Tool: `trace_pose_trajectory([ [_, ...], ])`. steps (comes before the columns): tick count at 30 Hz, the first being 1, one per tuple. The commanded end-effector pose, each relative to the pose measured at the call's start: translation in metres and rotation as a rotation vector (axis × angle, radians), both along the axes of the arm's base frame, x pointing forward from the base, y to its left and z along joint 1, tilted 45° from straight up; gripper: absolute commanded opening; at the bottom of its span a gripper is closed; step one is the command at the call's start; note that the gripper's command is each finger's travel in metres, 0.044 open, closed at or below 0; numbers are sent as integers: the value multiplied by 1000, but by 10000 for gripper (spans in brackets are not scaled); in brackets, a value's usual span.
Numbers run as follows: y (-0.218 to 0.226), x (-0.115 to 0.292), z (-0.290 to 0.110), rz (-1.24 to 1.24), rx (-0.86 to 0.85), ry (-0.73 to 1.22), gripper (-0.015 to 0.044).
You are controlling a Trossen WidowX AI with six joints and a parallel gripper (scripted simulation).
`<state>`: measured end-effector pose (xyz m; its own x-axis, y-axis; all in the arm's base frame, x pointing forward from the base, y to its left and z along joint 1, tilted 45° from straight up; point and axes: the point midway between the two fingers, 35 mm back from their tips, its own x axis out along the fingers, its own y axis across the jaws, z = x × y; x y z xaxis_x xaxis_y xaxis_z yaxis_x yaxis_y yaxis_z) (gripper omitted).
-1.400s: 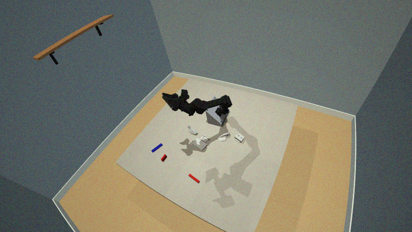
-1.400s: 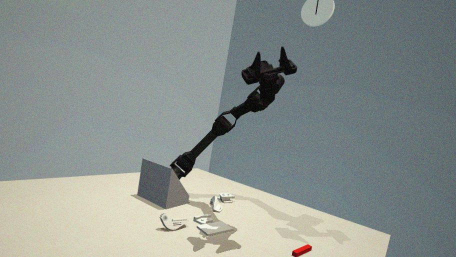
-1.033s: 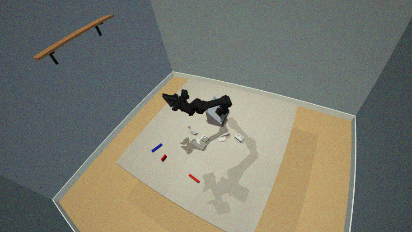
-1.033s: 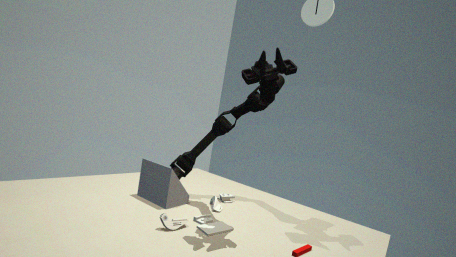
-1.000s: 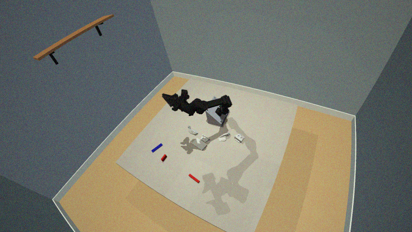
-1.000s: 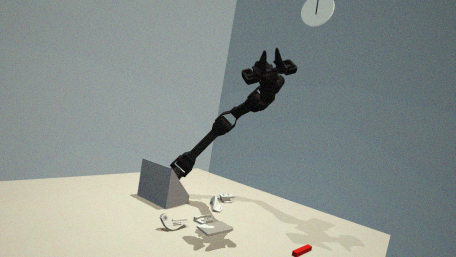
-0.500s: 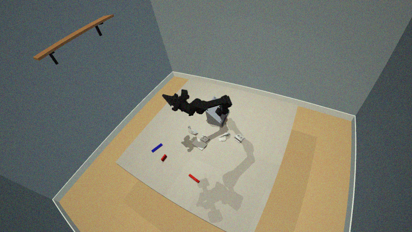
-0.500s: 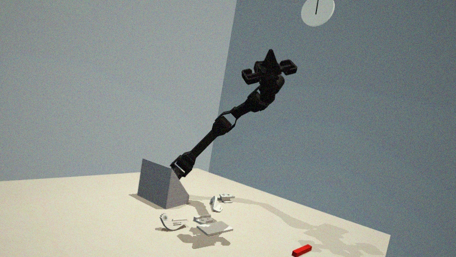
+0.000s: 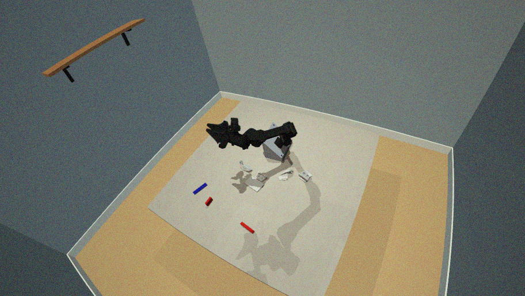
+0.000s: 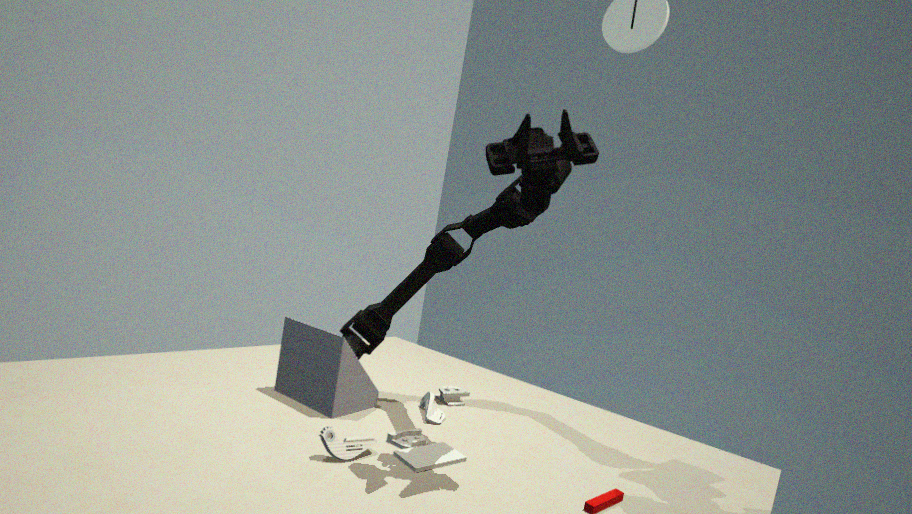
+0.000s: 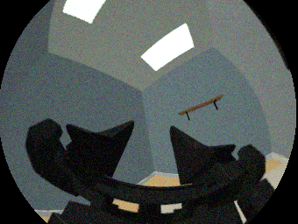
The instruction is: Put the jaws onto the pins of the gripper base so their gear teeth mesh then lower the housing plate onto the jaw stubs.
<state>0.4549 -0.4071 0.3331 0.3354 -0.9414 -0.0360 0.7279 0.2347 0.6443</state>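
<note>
Holds jaws (image 9: 207, 126) (image 10: 546, 114) (image 11: 152, 124) high, open, tips up, gripping nothing. Slants arm (image 9: 257, 136) (image 10: 408, 284) up from wedge base (image 9: 271, 153) (image 10: 309, 367). Shows flat plate (image 9: 255, 185) (image 10: 431, 457) on tabletop (image 9: 220, 220) (image 10: 159, 446) far below, near one curved white piece (image 9: 246, 167) (image 10: 341, 449), with another curved piece (image 9: 285, 175) (image 10: 431, 412) separate.

In the top view, a low lane runs along the desk's (image 9: 341, 205) (image 10: 191, 472) right edge. Toward the left edge, a blue bar (image 9: 200, 188) and red block (image 9: 208, 201) obstruct low passage; the wedge-shaped base (image 9: 273, 152) (image 10: 307, 367) blocks the way nearer the back edge.
</note>
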Motion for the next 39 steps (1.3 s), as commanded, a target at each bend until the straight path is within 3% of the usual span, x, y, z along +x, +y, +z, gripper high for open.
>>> trace_pose_trajectory([
  [1, 7, 1, 2, 32, -8, 56, 368],
  [4, 12, 3, -1, 58, -11, 111, 440],
  [39, 84, 19, -44, 419, -99, 711, 440],
])
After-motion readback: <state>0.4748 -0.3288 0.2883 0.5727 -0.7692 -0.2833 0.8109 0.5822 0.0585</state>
